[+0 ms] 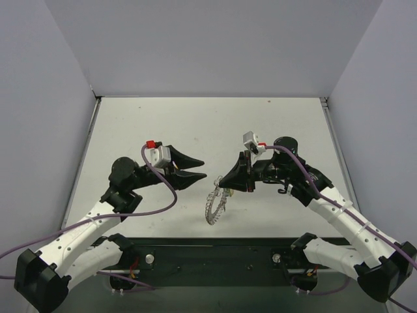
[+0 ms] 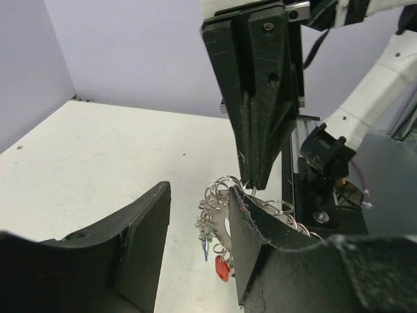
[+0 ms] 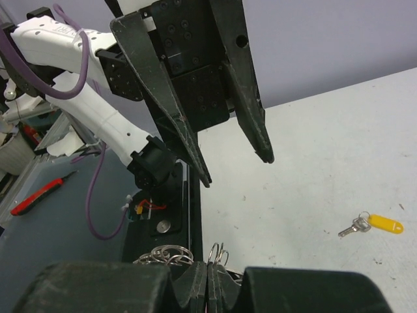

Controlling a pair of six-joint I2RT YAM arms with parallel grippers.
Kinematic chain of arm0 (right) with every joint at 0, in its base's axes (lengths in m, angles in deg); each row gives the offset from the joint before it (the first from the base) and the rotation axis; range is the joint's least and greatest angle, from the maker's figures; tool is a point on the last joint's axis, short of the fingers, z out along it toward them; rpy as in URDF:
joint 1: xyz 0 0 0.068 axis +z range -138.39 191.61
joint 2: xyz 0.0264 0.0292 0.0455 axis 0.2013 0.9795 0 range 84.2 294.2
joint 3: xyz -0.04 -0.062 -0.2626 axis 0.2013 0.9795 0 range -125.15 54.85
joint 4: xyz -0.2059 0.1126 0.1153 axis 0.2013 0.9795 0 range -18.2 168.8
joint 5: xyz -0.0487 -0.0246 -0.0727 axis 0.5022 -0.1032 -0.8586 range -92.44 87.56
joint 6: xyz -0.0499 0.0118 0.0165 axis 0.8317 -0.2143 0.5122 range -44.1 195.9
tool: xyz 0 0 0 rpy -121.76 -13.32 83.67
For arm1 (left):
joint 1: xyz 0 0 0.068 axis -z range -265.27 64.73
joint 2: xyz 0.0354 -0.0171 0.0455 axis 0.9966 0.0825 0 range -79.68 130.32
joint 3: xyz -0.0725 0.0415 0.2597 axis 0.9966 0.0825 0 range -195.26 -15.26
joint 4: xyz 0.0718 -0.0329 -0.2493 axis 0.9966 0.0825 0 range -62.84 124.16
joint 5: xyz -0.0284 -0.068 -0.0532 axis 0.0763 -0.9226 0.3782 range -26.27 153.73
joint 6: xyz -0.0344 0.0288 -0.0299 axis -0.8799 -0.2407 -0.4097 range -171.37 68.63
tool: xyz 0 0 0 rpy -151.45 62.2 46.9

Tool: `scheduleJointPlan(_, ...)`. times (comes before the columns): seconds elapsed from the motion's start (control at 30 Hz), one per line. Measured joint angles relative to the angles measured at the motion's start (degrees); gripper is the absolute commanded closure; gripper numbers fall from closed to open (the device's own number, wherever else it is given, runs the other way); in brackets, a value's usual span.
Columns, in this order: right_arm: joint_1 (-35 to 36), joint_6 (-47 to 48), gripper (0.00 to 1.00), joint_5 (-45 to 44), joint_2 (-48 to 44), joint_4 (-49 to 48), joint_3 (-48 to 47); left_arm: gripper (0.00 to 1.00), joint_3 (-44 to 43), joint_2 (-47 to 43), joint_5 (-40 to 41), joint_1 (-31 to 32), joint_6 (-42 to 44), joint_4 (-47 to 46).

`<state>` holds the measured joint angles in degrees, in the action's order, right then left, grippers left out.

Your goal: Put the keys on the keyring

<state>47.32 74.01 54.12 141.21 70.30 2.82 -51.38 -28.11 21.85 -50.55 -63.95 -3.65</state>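
Keyring hangs at 6 o'clock from clamping right end effector, red key on it | yellow key loose on counter | left end effector apart, empty

Counts from my side. Claws: two, left claw and right claw. Keyring: one. Keys I could make out: three. That was one yellow key, one red key and one blue key. A green bit beside the blue might have been a fourth, couldn't tell. Small split rings were bunched up: several, no firm number.
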Motion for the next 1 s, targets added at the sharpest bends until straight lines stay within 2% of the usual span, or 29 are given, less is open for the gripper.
scheduleJointPlan(0.1, 0.0, 1.1, 1.00, 0.7, 0.0, 0.6, 0.0, 0.55, -1.6, 0.6, -4.1, -0.2, 0.8, 1.0)
scheduleJointPlan(0.27, 0.3, 3.0, 1.00, 2.3, 0.9, 2.5, -1.2, 0.57, -4.3, 3.8, -13.7, -0.2, -0.4, 0.3)
scheduleJointPlan(0.43, 0.4, 4.2, 1.00, 3.0, 1.0, 3.9, -2.5, 0.59, -6.2, 7.7, -20.1, -0.2, -2.8, 0.2)
scheduleJointPlan(0.63, 0.4, 5.0, 1.00, 3.3, 1.0, 4.3, -2.8, 0.58, -6.8, 9.0, -22.5, -0.2, -3.5, 0.8)
scheduleJointPlan(1.0, 1.1, 5.0, 1.00, 3.4, 1.4, 5.2, -3.3, 0.58, -8.8, 10.3, -21.7, 1.9, -1.1, 4.7)
